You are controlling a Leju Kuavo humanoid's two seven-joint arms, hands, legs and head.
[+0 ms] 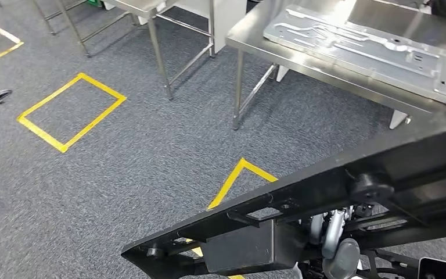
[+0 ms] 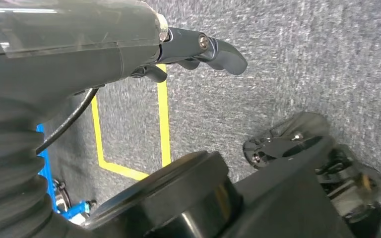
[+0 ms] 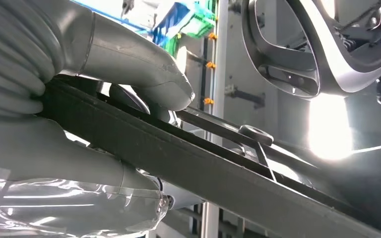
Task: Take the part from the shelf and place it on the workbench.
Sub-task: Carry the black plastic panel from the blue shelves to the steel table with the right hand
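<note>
Closest to me is the long black plastic part (image 1: 302,203), slanting low across my view, well short of the steel workbench (image 1: 250,40). Left of that workbench, yellow tape squares (image 1: 69,110) mark the grey carpet (image 1: 151,145). My left hand (image 2: 198,49) hangs over the carpet with fingers curled in, holding nothing. My right hand (image 3: 129,99) has the part's edge clamped between thumb and fingers. On the workbench lies a silver metal plate (image 1: 371,49).
</note>
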